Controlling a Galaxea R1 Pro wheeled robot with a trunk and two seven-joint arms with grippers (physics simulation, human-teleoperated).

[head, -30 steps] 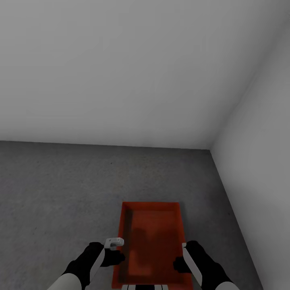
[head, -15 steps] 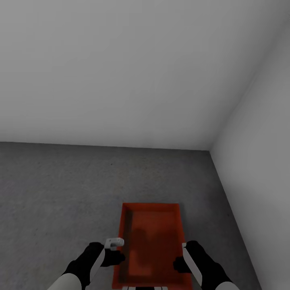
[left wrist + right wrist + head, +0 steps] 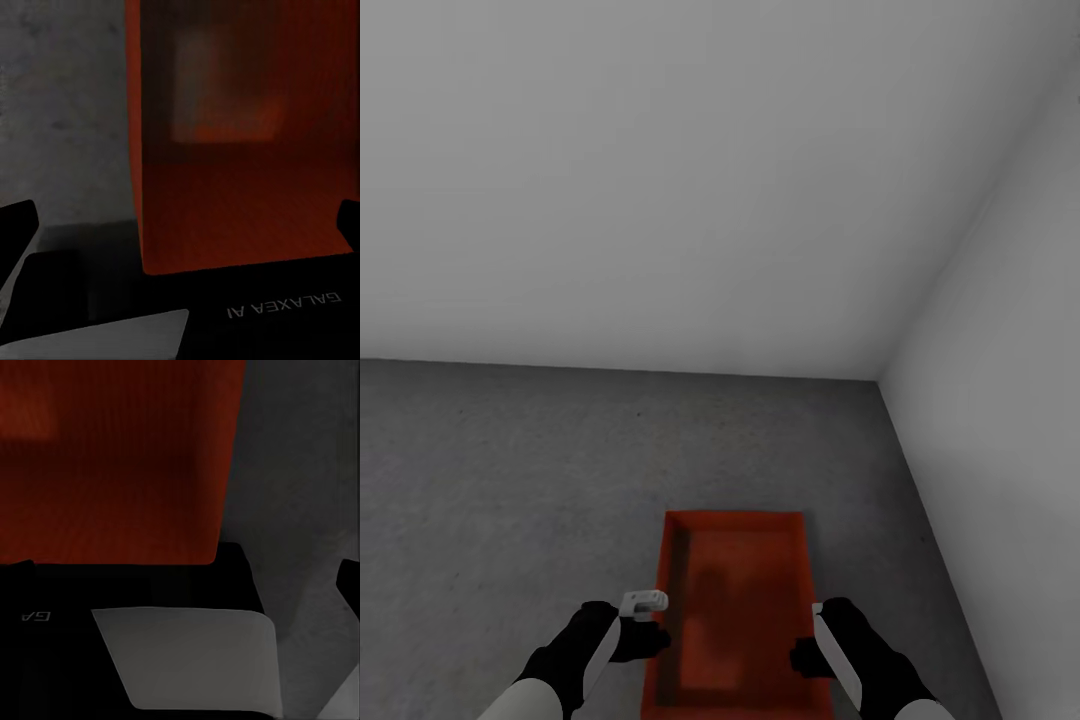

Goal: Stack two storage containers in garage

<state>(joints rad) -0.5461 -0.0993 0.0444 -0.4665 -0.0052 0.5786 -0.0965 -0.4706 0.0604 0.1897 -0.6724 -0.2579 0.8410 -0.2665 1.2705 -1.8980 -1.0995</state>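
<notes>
One red-orange storage container (image 3: 735, 600) lies open side up on the garage's dark grey floor (image 3: 510, 480), close to the right wall. My left gripper (image 3: 648, 640) stands open at the container's left wall, and my right gripper (image 3: 805, 660) stands open at its right wall. In the left wrist view the container (image 3: 225, 172) and its wall sit between the widely spread fingers of the left gripper (image 3: 187, 217). In the right wrist view the container (image 3: 112, 465) has its edge between the spread fingers of the right gripper (image 3: 187, 574).
A pale grey back wall (image 3: 660, 200) and a right wall (image 3: 1010, 420) meet in a corner beyond the container. Bare concrete stretches to the left and ahead of it.
The container sits a little lower and looks smaller in the head view. Both arms have stayed where they were.
</notes>
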